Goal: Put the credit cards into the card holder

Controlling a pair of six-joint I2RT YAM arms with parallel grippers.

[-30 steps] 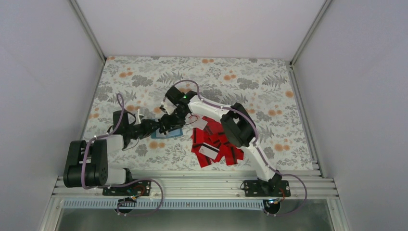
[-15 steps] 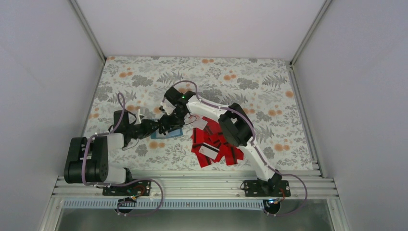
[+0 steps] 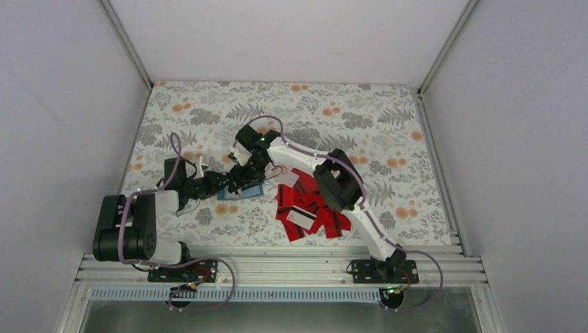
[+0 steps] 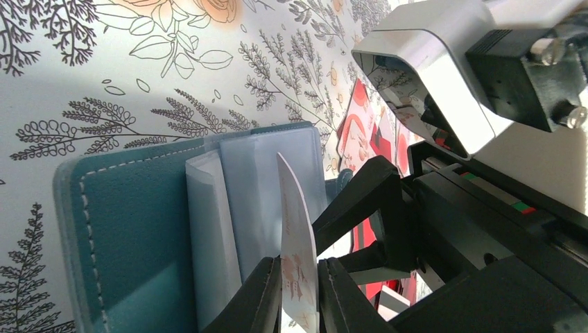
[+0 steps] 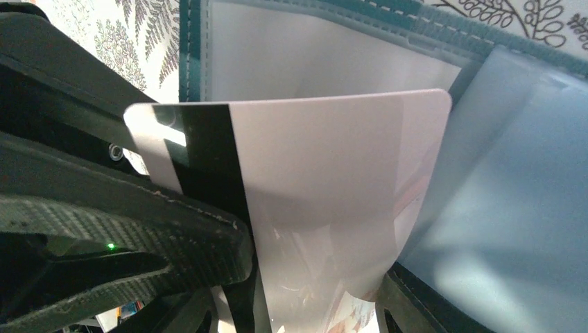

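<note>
My left pincer (image 4: 299, 295) is closing on one credit card (image 4: 295, 229) on edge over the card holder (image 4: 118, 236), which lies open left of the worktop's (image 3: 388, 139) middle, clear pockets (image 4: 267, 187) up. Whether the card sits in a pocket I cannot tell. My right pincer (image 3: 243, 175) is alongside, spread open. More red cards (image 3: 312, 208) heap near the front edge.

**Top view.** Light is even and diffuse from overhead. The table (image 3: 388, 125) is bright and sharp, shadows on it are soft and short, and the walls (image 3: 62, 104) carry a faint lilac cast.

**Left wrist view.** Strong light from the upper right nearly blows out the white housing (image 4: 430, 62). The left end effector (image 4: 300, 274) in the foreground is dark and soft.

**Right wrist view.** The card (image 5: 326, 180) lies too close to the lens and is blurred and washed out. There is glare on its black stripe (image 5: 208, 159), and the clear pockets (image 5: 513, 229) are hazy.
</note>
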